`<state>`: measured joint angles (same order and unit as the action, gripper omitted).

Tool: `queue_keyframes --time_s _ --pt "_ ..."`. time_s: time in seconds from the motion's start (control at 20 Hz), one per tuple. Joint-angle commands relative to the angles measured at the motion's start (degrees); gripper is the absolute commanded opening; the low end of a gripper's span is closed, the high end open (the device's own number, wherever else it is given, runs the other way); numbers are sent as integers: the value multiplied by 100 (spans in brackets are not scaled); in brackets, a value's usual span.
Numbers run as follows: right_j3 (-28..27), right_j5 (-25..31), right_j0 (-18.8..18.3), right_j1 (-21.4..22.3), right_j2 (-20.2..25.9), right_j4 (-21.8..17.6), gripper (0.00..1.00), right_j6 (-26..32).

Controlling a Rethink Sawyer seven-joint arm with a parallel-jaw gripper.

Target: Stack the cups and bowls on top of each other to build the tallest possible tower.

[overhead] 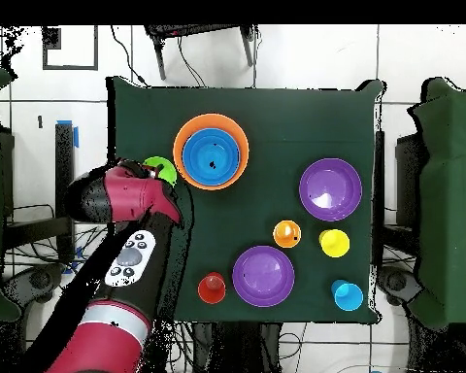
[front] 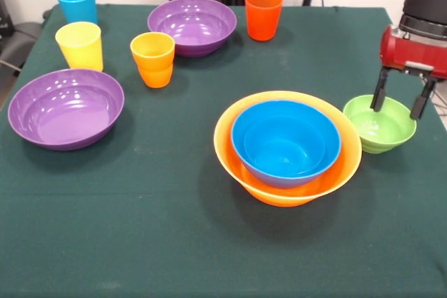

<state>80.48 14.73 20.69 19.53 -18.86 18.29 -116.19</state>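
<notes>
Front view gives you the clearest look: your gripper (front: 403, 102) hangs spread apart over the small green bowl (front: 380, 125), one finger (front: 379, 91) at the bowl's far rim and the other just outside it toward the table edge, with nothing held between them. The green bowl sits upright on the green tablecloth (front: 174, 228), just beside the large orange bowl (front: 279, 190) but not inside it.

The tower so far is that orange bowl with the deep blue bowl (front: 286, 143) nested in it, both upright. You may make out a lighter blue inner ring within the blue bowl, but whether that is a separate bowl cannot be told.

Across the table from the stack you have one purple bowl (front: 66, 108) near the table edge and a second purple bowl (front: 192, 26) farther back. Between them stand the yellow cup (front: 79, 45) and the orange cup (front: 153, 59), near each other but apart. The light blue cup (front: 77, 3) stands at the far corner, and the red-orange cup (front: 263, 14) is just beside the rear purple bowl.

In the overhead view, the arm (overhead: 130, 228) covers part of the green bowl (overhead: 157, 166), leaving the rest of it showing beside the orange bowl (overhead: 184, 144).
</notes>
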Motion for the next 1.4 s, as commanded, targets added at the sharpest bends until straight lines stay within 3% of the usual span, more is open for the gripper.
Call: queue_keyframes --time_s 0.05,0.5,1.05,1.25,1.4 --pt "71 38 -142 -232 951 -60 100 -630" --pt "513 -337 -818 30 2078 -217 100 -363" --pt "583 -492 -898 37 2238 -361 100 -447" --pt "491 -542 -826 -41 2149 -333 100 -486" --pt "296 -484 -613 -162 1826 -235 100 -605"
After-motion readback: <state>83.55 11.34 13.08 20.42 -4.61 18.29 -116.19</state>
